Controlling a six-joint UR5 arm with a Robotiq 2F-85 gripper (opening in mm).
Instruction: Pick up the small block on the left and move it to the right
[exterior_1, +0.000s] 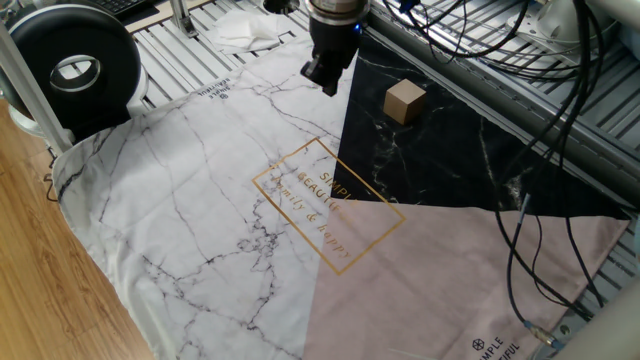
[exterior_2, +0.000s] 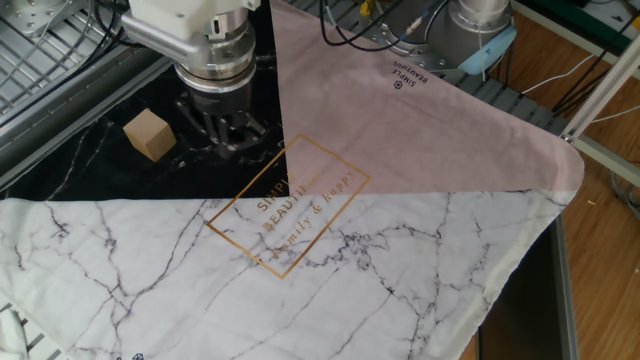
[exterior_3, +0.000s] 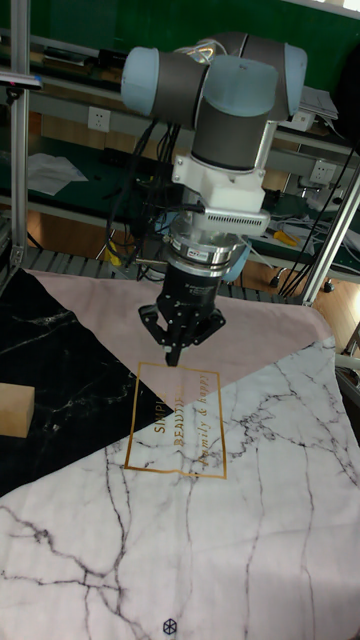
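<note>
The small block (exterior_1: 405, 101) is a plain tan cube resting on the black marbled part of the cloth; it also shows as the block (exterior_2: 148, 134) and at the left edge as the block (exterior_3: 14, 410). My gripper (exterior_1: 325, 76) hangs above the cloth, a short way beside the block and apart from it. Seen from the other side, the gripper (exterior_2: 232, 144) is to the block's right. In the tall view the gripper (exterior_3: 175, 352) has its fingers drawn together to a point, shut, with nothing held.
A cloth with white marble (exterior_1: 200, 200), black (exterior_1: 450, 160) and pink (exterior_1: 450, 280) sections and a gold text frame (exterior_1: 328, 205) covers the table. A black round device (exterior_1: 75, 65) stands far left. Cables (exterior_1: 535, 150) hang over the right side. Crumpled white cloth (exterior_1: 245, 30) lies behind.
</note>
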